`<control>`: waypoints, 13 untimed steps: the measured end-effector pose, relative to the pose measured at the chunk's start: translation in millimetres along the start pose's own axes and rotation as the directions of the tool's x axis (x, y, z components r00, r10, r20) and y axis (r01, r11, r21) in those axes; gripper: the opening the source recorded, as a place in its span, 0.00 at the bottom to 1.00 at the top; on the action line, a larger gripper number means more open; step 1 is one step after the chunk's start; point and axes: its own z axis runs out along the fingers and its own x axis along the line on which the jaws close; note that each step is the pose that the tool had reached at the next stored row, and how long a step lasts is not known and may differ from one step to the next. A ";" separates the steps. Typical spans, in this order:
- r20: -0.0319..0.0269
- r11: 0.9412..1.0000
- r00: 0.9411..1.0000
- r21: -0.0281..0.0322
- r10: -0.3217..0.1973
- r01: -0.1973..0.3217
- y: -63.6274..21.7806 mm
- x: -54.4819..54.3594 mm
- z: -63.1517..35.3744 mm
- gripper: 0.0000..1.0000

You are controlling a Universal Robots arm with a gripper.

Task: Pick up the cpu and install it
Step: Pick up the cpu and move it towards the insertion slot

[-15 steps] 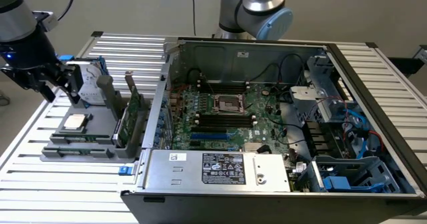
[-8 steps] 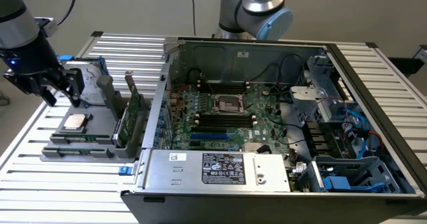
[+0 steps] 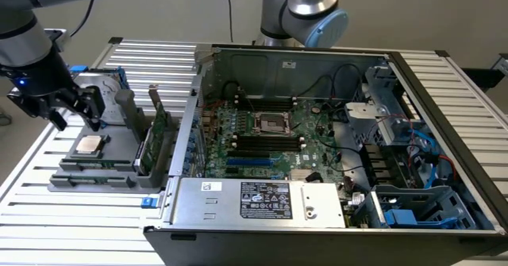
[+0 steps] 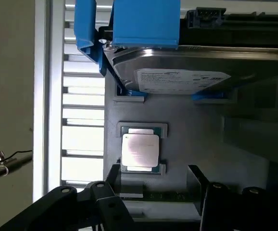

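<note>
On the grey plastic holder (image 3: 119, 138) at the exterior view's left, the cpu (image 3: 90, 144) lies flat in a square recess, with a matte silvery lid and a thin pale rim. Claw (image 3: 77, 118) hangs just above it, black fingers spread wide, nothing between them; the fingertips are visible low in the wrist view. Labelled silver hard drive (image 4: 192, 62) with blue handles sits beside it, partly cropped. Slatted metal counter (image 3: 71, 230) lies underneath.

I found bright, even, diffuse light. Glare bleached the cpu (image 4: 140, 151) lid and table (image 4: 83, 139) slats; the case (image 3: 278, 69) interior lay dimmer.
</note>
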 end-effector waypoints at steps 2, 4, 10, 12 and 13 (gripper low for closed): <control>0.000 1.000 1.000 0.000 -0.003 0.003 -0.2 0.1 3.6 0.69; 0.000 1.000 1.000 0.000 -0.003 0.003 -0.3 0.1 7.2 0.75; 0.000 1.000 1.000 0.000 -0.002 0.002 -0.8 0.3 18.1 0.75; 0.000 1.000 1.000 0.000 0.000 0.000 -0.9 0.3 21.6 0.75; 0.000 1.000 1.000 0.000 0.002 -0.002 -0.9 0.3 23.6 0.75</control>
